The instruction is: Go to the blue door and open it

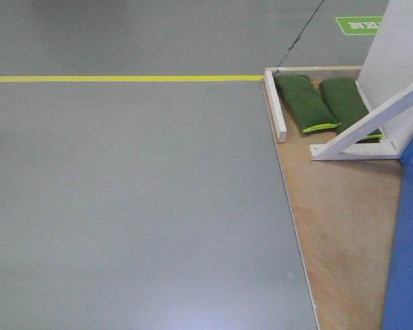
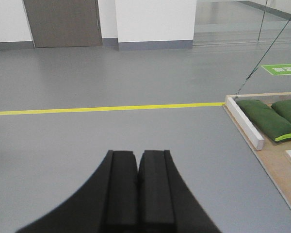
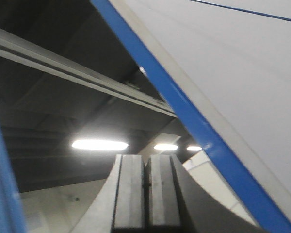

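Observation:
The blue door [image 1: 407, 247] shows as a bright-blue panel at the right edge of the front view, standing on a wooden base board [image 1: 337, 227]. Its handle and lock are out of view. In the right wrist view a blue edge strip [image 3: 184, 116] runs diagonally beside a white panel, with another blue edge [image 3: 2, 184] at the far left. My right gripper [image 3: 146, 158] is shut and empty, pointing up toward the ceiling. My left gripper [image 2: 137, 154] is shut and empty, aimed over the grey floor.
A white frame with a diagonal brace [image 1: 372, 120] stands on the base board, with two green sandbags [image 1: 306, 103] beside a white rail [image 1: 275, 106]. A yellow floor line [image 1: 124, 78] crosses the grey floor. Ceiling lights [image 3: 99, 144] show above.

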Available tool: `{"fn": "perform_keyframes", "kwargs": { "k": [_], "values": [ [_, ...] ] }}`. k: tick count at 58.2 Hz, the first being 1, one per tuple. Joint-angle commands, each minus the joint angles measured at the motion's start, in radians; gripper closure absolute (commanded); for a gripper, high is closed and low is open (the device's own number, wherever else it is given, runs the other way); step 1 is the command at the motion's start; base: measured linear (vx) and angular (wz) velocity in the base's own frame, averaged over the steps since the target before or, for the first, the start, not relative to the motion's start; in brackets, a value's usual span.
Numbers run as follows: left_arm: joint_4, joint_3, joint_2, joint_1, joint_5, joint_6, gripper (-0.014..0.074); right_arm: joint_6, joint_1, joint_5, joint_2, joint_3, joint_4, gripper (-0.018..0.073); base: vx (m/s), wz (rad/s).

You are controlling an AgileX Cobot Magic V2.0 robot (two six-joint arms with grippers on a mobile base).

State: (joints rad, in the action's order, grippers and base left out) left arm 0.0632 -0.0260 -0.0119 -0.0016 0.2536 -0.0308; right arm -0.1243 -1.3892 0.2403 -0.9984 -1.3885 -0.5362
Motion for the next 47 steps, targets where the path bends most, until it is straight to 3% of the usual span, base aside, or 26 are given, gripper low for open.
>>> {"fn": "perform_keyframes", "kwargs": {
  "k": [1,11,30,47],
  "values": [
    [-0.006,0.026,-0.011,-0.006,-0.077,-0.001,0.0524,0.006,-0.071,0.043,-0.056,-0.025,-0.013,0.0547,0.00,0.00],
    [-0.006,0.026,-0.011,-0.006,-0.077,-0.001,0.0524,0.039,-0.121,0.043,-0.172,-0.025,0.021,0.0547,0.00,0.00],
    [-0.006,0.026,-0.011,-0.006,-0.077,-0.001,0.0524,0.085,-0.115,0.033,-0.315,-0.025,0.226,0.0547,0.00,0.00],
    [-0.006,0.026,-0.011,-0.006,-0.077,-0.001,0.0524,0.085,0.033,0.009,-0.361,-0.025,0.277,0.0547,0.00,0.00]
  ]
}}
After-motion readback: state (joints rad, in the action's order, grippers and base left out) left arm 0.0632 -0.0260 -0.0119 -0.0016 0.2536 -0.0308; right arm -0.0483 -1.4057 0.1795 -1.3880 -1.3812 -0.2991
